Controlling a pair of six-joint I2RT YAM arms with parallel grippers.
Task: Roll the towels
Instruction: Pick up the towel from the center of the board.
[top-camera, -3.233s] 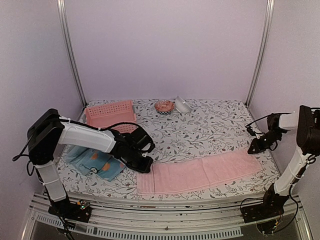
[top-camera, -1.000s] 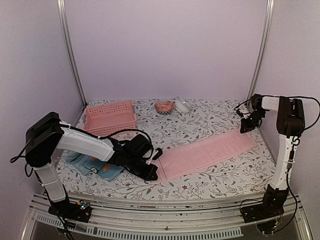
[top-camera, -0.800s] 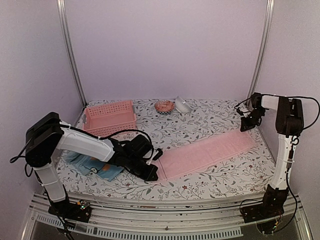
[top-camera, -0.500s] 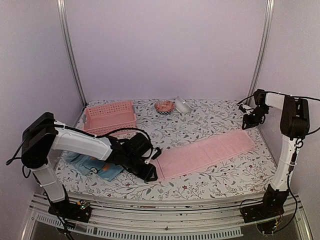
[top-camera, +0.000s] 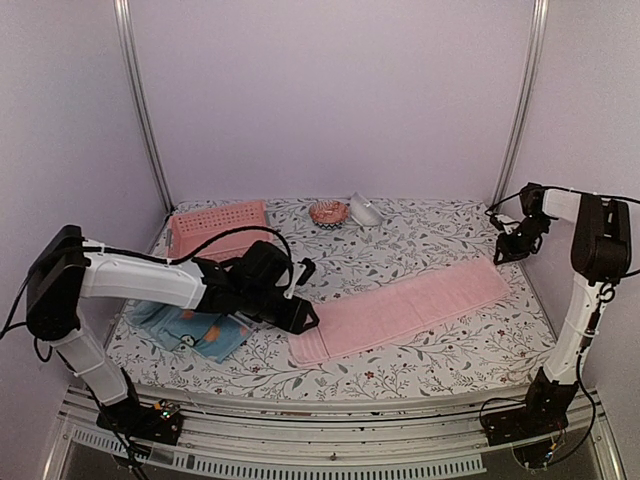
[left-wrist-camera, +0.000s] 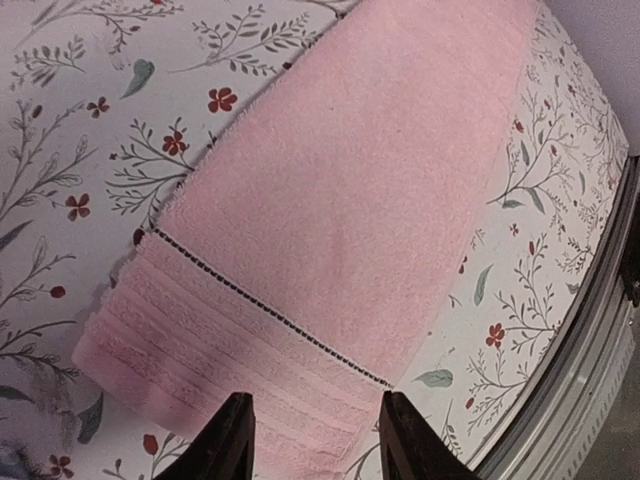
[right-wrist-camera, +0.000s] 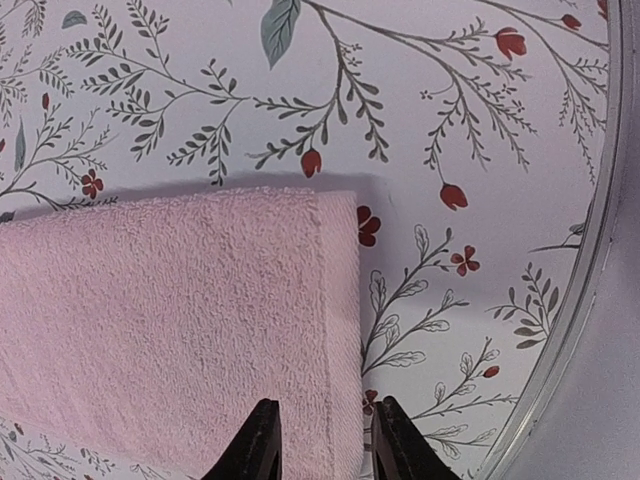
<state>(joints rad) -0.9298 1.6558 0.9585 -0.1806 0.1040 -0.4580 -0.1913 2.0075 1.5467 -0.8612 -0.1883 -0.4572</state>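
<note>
Pink towel (top-camera: 410, 304): laid flat and unrolled, slantwise on the floral tabletop (top-camera: 420, 238), right of centre.
Blue towel (top-camera: 192, 330) with orange motifs: bunched at the near left, partly covered by the left arm (top-camera: 140, 280). Whether it is one cloth or two cannot be made out.
Pink basket (top-camera: 215, 222): far left, front edge hidden by that arm.
Left tool (left-wrist-camera: 315, 435): fingers spread apart over the pink towel's ribbed near end, gripping nothing. They are clear of the cloth.
Right tool (right-wrist-camera: 320, 435): fingers parted, holding nothing, over the towel's far corner; only the finger ends show.
</note>
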